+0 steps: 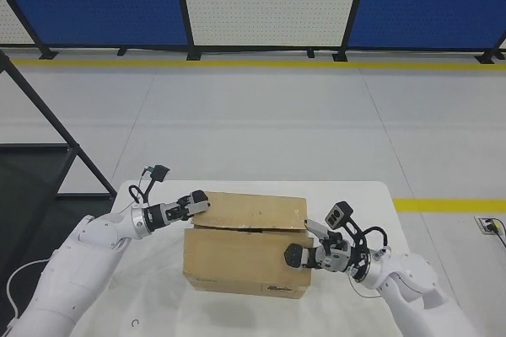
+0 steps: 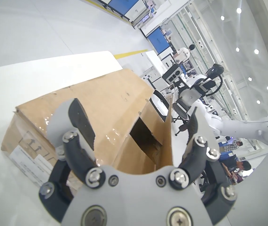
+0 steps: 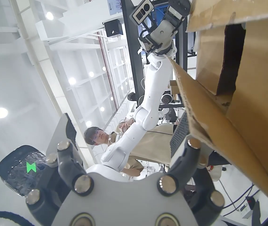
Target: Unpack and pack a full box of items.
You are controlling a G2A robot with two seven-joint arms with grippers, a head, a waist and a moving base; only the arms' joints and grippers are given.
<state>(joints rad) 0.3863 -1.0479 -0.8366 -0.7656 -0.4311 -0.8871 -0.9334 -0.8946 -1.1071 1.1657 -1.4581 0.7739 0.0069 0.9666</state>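
A cardboard box [image 1: 244, 257] sits on a white tabletop [image 1: 152, 291]. Its two long top flaps are parted, and a dark gap shows between them. The near flap [image 2: 169, 128] stands raised on edge, while the far flap [image 2: 105, 95] lies nearly flat.

The left tool [image 2: 134, 111] is at one end of the box top with its fingers spread apart. The raised flap passes between them, closer to one finger. The right tool [image 3: 124, 118] is at the opposite end, also spread apart and holding nothing. The raised flap runs just beside one of its fingers [image 3: 180, 130], outside the gap, and we cannot tell whether they touch.

We judge the main risk to be a shallow or missed pinch. If the left tool closes off-centre, it could push the flap over rather than grip it. Uneven pulls from the two ends could twist or tear the cardboard at its fold, or drag the box across the tabletop.
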